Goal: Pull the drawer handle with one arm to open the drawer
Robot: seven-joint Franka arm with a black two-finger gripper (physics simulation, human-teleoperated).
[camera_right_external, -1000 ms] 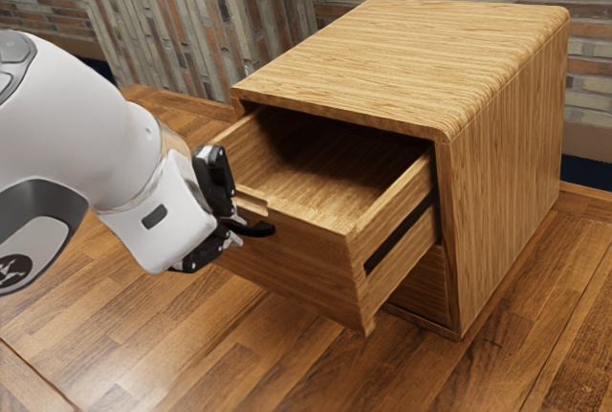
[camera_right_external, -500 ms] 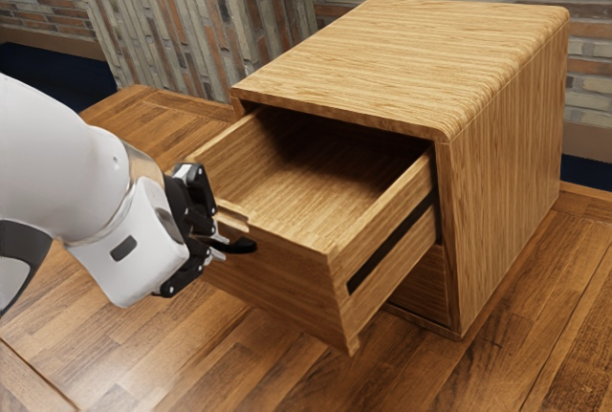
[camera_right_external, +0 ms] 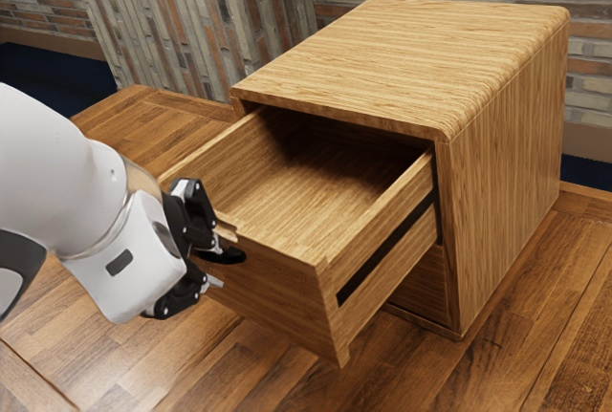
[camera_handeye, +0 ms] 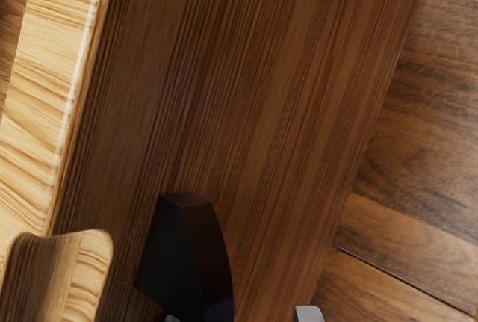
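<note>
The wooden cabinet (camera_right_external: 421, 58) stands on the table with its upper drawer (camera_right_external: 287, 202) pulled well out toward the exterior view's lower left; the drawer's inside is bare. A small black handle (camera_right_external: 229, 233) juts from the drawer front. My black gripper (camera_right_external: 226, 242) is at that handle, one finger above it and one finger (camera_right_external: 229, 256) below, open around it. In the wrist view the drawer front (camera_handeye: 246, 113) is very close, with the handle (camera_handeye: 60, 277) and grey fingertips at the bottom edge.
The cabinet sits on a dark plank tabletop (camera_right_external: 478, 364), also seen past the drawer front's edge as tabletop (camera_handeye: 426, 187). A brick wall (camera_right_external: 191, 1) rises behind. My white arm (camera_right_external: 67, 211) takes up the exterior view's left side.
The drawer has slid further out of the cabinet toward the exterior view's lower left. My hand moved back the same way, and its fingers have opened around the handle.
</note>
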